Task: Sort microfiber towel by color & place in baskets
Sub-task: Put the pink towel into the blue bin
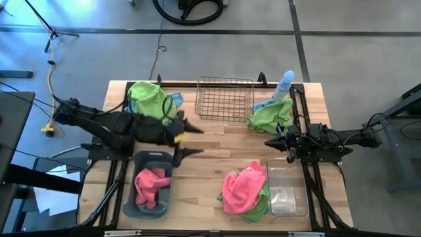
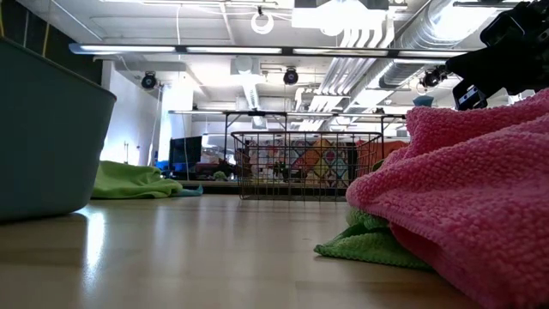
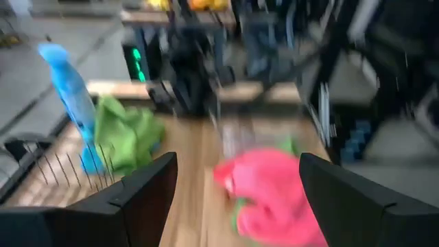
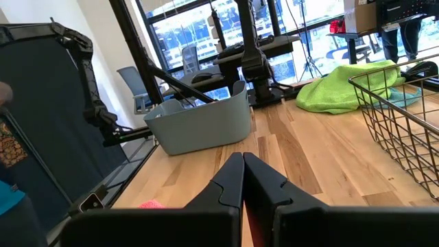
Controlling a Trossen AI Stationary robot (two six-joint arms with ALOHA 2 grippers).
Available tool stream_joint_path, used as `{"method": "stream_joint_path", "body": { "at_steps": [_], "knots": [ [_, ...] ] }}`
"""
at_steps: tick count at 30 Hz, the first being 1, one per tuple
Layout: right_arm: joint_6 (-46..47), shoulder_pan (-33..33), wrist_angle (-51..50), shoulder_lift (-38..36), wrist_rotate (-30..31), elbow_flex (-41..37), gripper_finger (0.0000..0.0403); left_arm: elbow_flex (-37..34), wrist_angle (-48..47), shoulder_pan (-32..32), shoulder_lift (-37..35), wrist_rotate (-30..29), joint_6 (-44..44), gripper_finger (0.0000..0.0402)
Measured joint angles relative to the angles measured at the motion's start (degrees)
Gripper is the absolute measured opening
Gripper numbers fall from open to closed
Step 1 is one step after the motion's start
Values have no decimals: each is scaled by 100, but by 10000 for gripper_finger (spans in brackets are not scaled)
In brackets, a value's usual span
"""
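My left gripper [image 1: 191,140] is open and hovers over the table's middle, just beyond the dark grey-blue tub [image 1: 152,191], which holds a pink towel [image 1: 151,185]. Between its fingers the left wrist view shows the pink towel [image 3: 274,195] lying on a green one [image 1: 260,204] beside the clear tub [image 1: 287,192]. My right gripper [image 1: 270,142] is shut and holds nothing, near the green towel [image 1: 271,115] that lies at the wire-mesh basket's [image 1: 225,99] right. Another green towel [image 1: 148,99], with a blue one [image 1: 176,100] at its edge, lies at the far left.
A pale blue spray bottle [image 1: 285,82] stands at the far right corner, behind the green towel. The bare wood between the wire basket and the near tubs is open. Black rails run along the table's left and right edges.
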Motion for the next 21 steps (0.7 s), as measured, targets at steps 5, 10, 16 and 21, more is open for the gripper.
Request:
{"method": "stream_joint_path", "body": {
  "at_steps": [5,10,16,21],
  "knots": [
    [0,1,0,2,-2,0,0,-283,1448,746,3,348,-99,294],
    [0,0,0,0,-1,-1,0,-694,2039,1353,3,324,-721,294],
    [0,1,0,1,0,0,0,-1286,2301,1611,7,263,-1579,294],
    [0,1,0,0,0,0,0,-1669,2792,1669,9,244,-1990,294]
  ]
}}
